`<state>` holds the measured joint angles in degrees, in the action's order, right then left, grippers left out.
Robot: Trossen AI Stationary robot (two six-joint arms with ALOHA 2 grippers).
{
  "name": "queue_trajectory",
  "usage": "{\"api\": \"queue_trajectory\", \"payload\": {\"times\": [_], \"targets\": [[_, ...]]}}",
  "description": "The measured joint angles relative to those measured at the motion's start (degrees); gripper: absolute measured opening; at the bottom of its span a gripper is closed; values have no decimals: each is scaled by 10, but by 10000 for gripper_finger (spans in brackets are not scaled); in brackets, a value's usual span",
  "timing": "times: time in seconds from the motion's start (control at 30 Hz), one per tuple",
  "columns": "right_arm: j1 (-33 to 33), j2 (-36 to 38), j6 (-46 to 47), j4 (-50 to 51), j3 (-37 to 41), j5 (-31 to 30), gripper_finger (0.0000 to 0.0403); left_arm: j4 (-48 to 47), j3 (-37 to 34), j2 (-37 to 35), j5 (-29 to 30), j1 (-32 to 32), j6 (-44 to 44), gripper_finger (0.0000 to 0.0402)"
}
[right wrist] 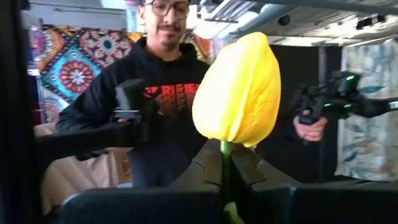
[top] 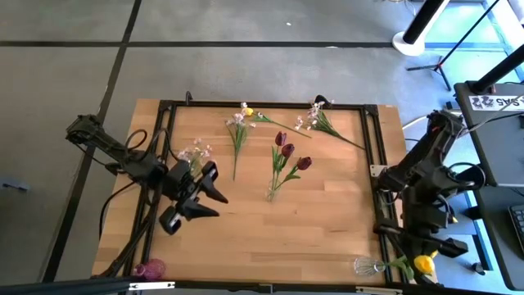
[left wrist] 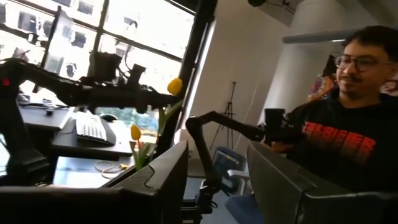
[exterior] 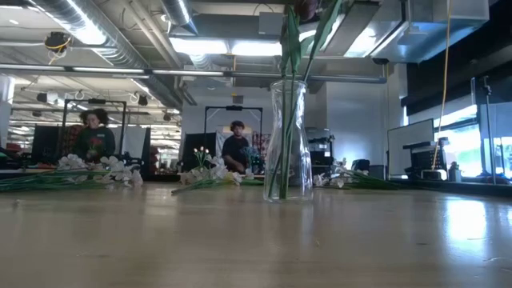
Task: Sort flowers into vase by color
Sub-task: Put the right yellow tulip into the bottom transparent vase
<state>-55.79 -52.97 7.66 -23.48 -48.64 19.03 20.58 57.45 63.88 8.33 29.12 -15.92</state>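
Observation:
My right gripper is shut on a yellow tulip at the table's near right corner, beside a clear vase. My left gripper is open and empty above the table's left part; its fingers show in the left wrist view. A clear vase at mid-table holds dark red tulips. Another yellow tulip and white-pink sprays lie flat on the table's far half. My right gripper pinches the yellow tulip's green stem between its two fingers, a short way below the flower head. The head stands out past the fingertips. The lower stem is in view below the fingers.
A pink vase stands at the near left corner. A black frame runs around the wooden table. A person in a black hoodie is at the table's near side holding controller arms. The table's near middle is bare wood.

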Motion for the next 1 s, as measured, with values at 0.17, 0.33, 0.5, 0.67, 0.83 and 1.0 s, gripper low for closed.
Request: {"api": "queue_trajectory", "payload": {"times": [0.17, 0.33, 0.5, 0.67, 0.83, 1.0], "targets": [[-31, 0, 14, -5, 17, -5, 1, -3, 0, 0, 2, -1, 0, 160], [-47, 0, -8, -5, 17, -6, 1, -2, 0, 0, 2, -1, -4, 160], [-46, 0, -26, 18, 17, -5, 1, -2, 0, 0, 21, -1, -9, 160], [-46, 0, -46, 37, 17, 19, 10, -3, 0, 0, 33, -1, -23, 160], [-46, 0, -99, 70, 17, 52, 12, -3, 0, 0, 48, -1, -49, 160], [-46, 0, -158, 105, 17, 74, 4, -6, -1, 2, 67, -1, -62, 160]]}}
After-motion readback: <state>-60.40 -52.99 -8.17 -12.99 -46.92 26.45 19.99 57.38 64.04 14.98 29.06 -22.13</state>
